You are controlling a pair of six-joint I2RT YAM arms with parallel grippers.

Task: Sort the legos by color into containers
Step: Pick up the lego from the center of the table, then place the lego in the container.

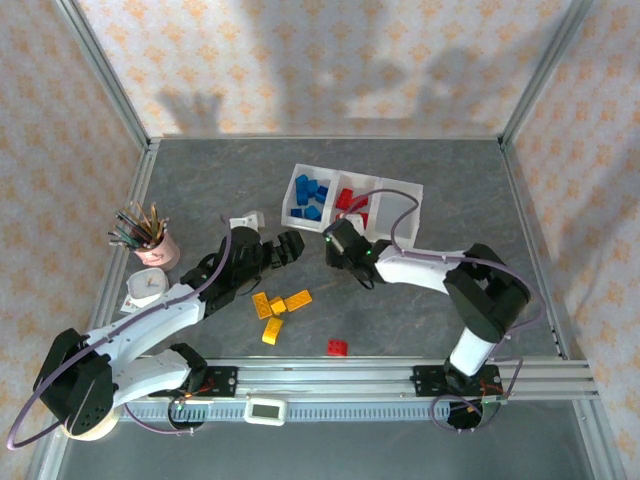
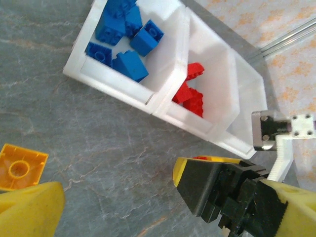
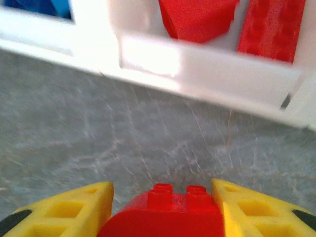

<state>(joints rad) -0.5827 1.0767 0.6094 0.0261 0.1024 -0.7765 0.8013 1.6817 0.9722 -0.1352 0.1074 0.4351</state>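
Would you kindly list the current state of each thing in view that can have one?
left tool: open, empty.
right tool: shut on held red brick.
held red brick: gripped, unsorted.
blue compartment: holding blue bricks.
middle compartment: holding red bricks.
third compartment: looks empty.
yellow bricks: loose on table.
loose red brick: unsorted on table.
pencil cup: upright, full.

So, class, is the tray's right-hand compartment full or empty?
Empty: the right-hand compartment shows only bare white floor, while the yellow bricks lie outside the tray.
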